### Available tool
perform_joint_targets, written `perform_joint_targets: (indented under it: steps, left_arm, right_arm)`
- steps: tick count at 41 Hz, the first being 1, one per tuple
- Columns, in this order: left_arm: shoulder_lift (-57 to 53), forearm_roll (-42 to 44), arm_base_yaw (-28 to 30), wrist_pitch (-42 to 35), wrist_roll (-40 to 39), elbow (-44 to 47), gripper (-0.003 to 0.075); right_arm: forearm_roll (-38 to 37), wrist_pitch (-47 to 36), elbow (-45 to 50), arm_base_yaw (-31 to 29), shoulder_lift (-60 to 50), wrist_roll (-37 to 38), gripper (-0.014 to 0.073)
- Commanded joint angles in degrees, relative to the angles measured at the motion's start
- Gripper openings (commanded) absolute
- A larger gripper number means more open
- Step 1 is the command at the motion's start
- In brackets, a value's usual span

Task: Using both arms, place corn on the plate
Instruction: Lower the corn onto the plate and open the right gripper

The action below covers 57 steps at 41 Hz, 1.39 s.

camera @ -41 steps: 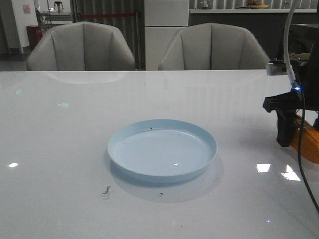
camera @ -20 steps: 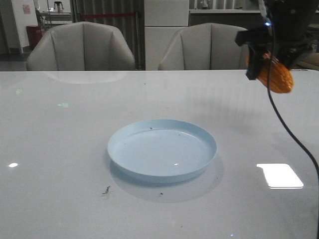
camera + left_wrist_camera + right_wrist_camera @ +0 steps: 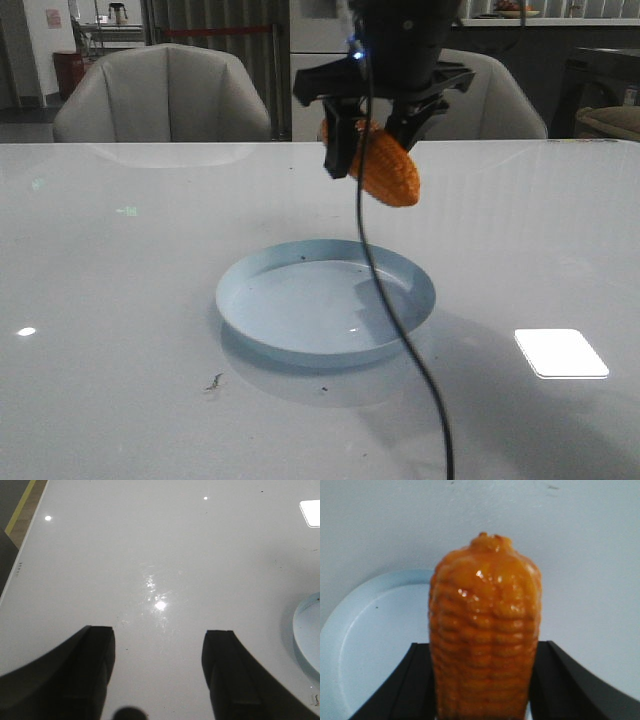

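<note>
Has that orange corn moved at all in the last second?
Yes. The corn was low at the table's right edge; held in the right claw, it is now higher and further left, above the plate's far rim.

corn [image 3: 485,630]: base cut off | plate [image 3: 307,630]: partly out of frame

Looks like an office lounge or showroom: glossy white table [image 3: 120,300], two grey padded armchairs [image 3: 165,95] on its far side, a counter [image 3: 520,20] way back, red barrier tape [image 3: 215,32] far left.

Left gripper [image 3: 159,672] spread wide with nothing between, glossy white tabletop [image 3: 165,555] below, pale blue plate [image 3: 309,635] rim, possibly, at frame edge
</note>
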Motion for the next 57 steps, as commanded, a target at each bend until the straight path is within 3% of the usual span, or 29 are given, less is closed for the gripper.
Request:
perform_joint_targets:
  steps: [1,7,18,28,35,40,47,57]
  left_arm:
    - [-0.47,1.78,0.04,-3.92,-0.59,-1.52,0.0447]
    - [-0.47,1.78,0.04,-3.81,-0.59,-1.52,0.0447]
    - [-0.47,1.78,0.04,-3.81,-0.59,-1.52,0.0447]
    - [-0.47,1.78,0.04,-3.81,-0.59,-1.52,0.0447]
    - [-0.47,1.78,0.04,-3.81,-0.59,-1.52,0.0447]
    - [-0.47,2.27,0.04,-3.81,-0.59,-1.52,0.0447]
    - [-0.47,5.37,0.04,-3.81,-0.59,-1.52,0.0447]
    - [-0.47,5.35,0.04,-3.81,-0.59,-1.63,0.0445]
  right_arm:
    - [-0.15,-1.04,-1.79,1.31,-1.4,-0.43,0.0336]
    - [-0.15,1.13,-1.79,2.53,1.4,-0.43,0.0358]
    - [-0.15,2.25,-1.79,2.86,3.61,-0.43,0.0535]
    - [1.61,3.59,-2.89,2.86,3.48,-0.43,0.0527]
    - [-1.82,12.7,-12.0,1.72,2.74,-0.51,0.0517]
    - [-2.95,17.58,-21.09,-0.89,0.03,0.61,0.0519]
    - [-1.66,17.76,-29.88,-6.97,-8.0,4.35,0.0519]
    - [-1.66,19.65,-28.03,-17.75,-21.97,3.68,0.0519]
